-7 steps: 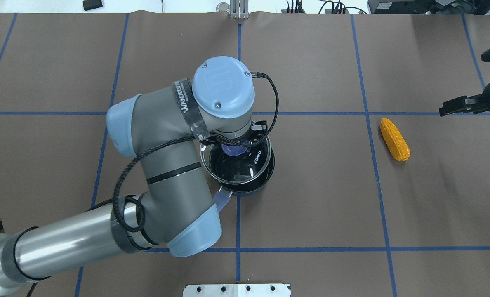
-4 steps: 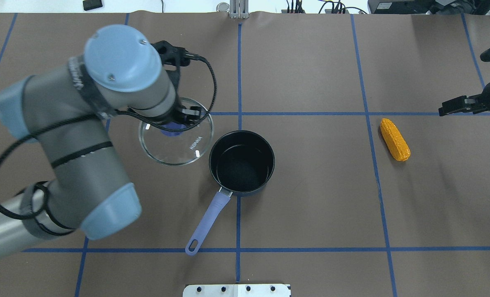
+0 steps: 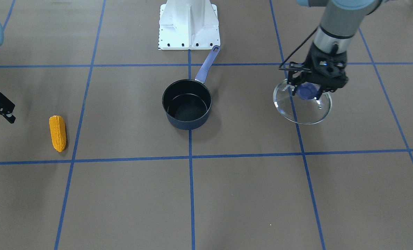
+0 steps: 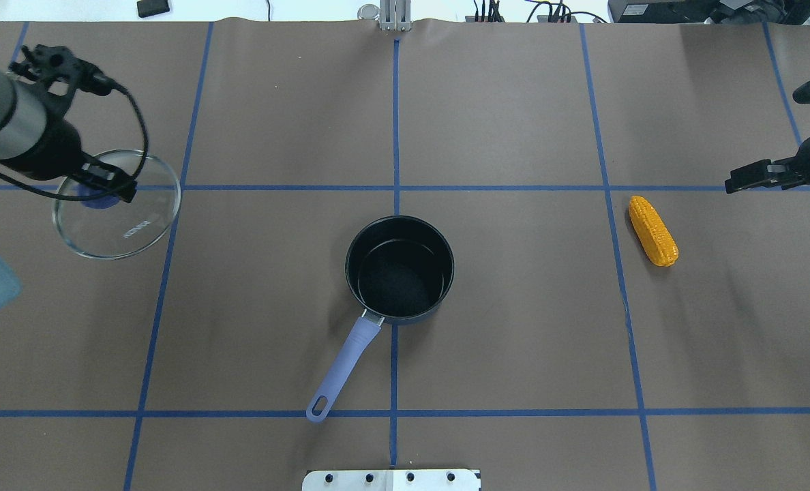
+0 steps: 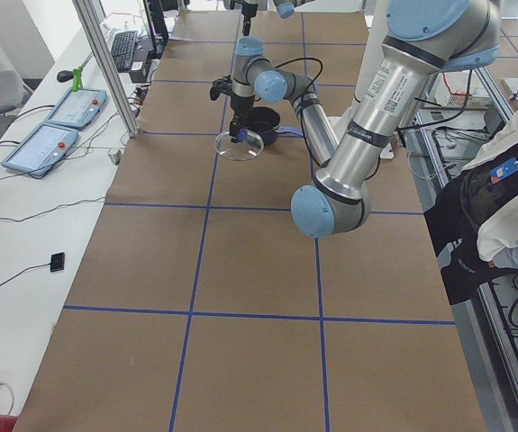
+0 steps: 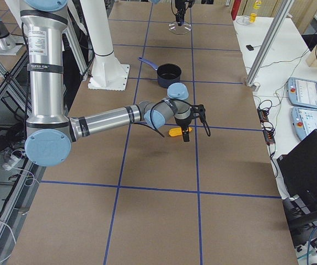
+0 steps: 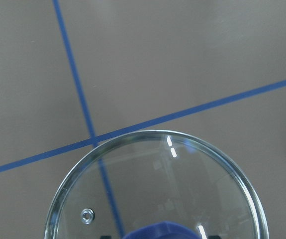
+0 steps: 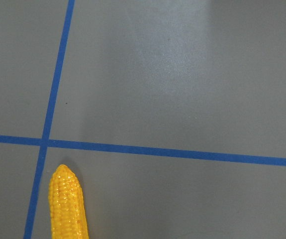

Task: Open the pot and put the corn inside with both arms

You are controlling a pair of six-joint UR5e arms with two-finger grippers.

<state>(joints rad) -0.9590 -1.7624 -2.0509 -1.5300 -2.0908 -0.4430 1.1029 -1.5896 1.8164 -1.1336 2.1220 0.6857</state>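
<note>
The navy pot stands open at the table's middle, empty, its blue handle pointing toward the robot; it also shows in the front view. My left gripper is shut on the blue knob of the glass lid and holds it above the table, far left of the pot. The corn lies flat at the right. My right gripper hovers just beyond the corn, open and empty; the right wrist view shows the corn's tip.
The white base pedestal stands behind the pot's handle. Blue tape lines cross the brown table cover. Control boxes and cables sit past the table's far edge.
My left arm has lifted the lid off the pot and carried it far to the left, uncovering the pot. The right arm and the corn have not moved.
</note>
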